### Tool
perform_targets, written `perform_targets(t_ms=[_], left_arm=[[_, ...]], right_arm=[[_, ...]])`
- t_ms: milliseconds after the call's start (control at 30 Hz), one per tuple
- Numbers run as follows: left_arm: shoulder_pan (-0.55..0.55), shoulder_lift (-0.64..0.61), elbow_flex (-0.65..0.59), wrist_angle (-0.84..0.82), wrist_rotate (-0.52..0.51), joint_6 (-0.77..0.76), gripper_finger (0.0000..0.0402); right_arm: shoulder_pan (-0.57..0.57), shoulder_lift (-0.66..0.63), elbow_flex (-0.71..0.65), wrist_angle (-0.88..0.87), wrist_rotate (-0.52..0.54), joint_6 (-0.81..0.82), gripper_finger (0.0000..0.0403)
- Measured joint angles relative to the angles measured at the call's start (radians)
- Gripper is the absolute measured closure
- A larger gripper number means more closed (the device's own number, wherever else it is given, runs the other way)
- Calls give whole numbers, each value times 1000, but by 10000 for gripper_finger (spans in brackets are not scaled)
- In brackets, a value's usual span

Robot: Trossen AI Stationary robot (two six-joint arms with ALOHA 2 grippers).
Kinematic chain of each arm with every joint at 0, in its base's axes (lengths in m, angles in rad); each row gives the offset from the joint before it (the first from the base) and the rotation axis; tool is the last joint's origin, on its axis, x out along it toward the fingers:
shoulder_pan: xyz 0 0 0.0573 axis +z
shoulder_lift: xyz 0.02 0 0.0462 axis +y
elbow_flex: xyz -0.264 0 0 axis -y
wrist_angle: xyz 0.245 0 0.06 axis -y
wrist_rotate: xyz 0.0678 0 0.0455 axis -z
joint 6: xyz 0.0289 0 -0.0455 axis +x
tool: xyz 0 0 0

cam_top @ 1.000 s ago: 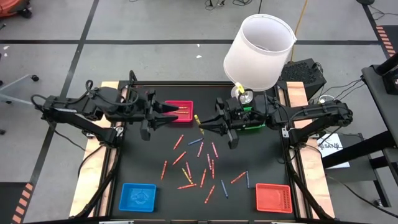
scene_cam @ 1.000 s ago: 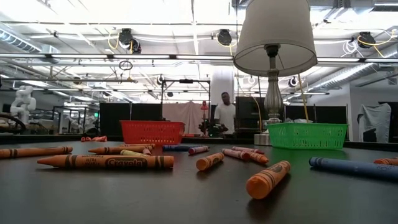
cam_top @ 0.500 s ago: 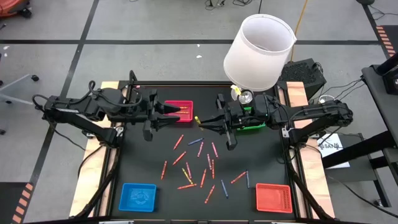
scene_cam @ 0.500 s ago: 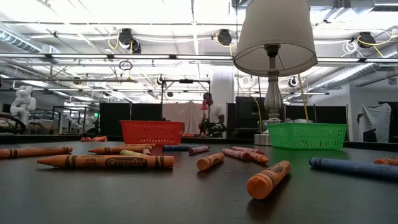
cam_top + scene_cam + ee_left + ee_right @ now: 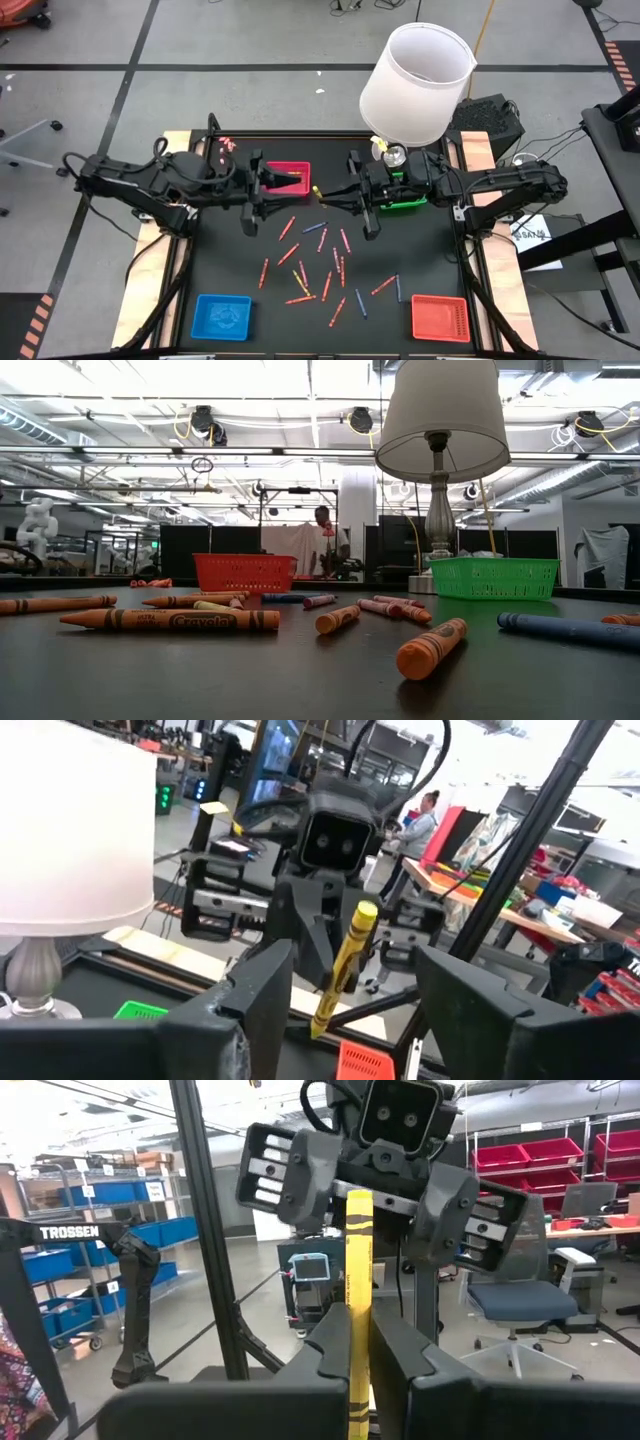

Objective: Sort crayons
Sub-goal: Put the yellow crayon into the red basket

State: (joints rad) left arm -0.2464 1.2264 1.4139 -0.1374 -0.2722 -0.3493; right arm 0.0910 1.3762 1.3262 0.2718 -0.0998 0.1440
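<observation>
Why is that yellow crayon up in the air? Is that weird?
A bit odd: the right hand pinches a yellow crayon above the table, facing the open left hand, while the other crayons lie scattered below.

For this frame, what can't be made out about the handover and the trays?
- Red tray, high view: the left gripper covers part of it, so its contents stay unseen.
- Green tray, high view: mostly under the right arm.
- Yellow crayon: only a speck in the high view; its lower end sits between the right gripper fingers.
- Low view: neither gripper appears.
</observation>
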Motion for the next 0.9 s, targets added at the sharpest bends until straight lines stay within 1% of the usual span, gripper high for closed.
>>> perform_targets(t_ms=[200,367,500,900], left_arm=[[-28,14,0,7,-17,23,168],[-53,35,0,11,-79,72,168],[-56,55,0,64,-87,120,168],[-48,155,0,235,-80,124,169]], right_arm=[[0,0,0,0,0,0,403],[1,0,0,0,0,0,403],[2,0,0,0,0,1,403],[2,0,0,-6,-1,27,403]])
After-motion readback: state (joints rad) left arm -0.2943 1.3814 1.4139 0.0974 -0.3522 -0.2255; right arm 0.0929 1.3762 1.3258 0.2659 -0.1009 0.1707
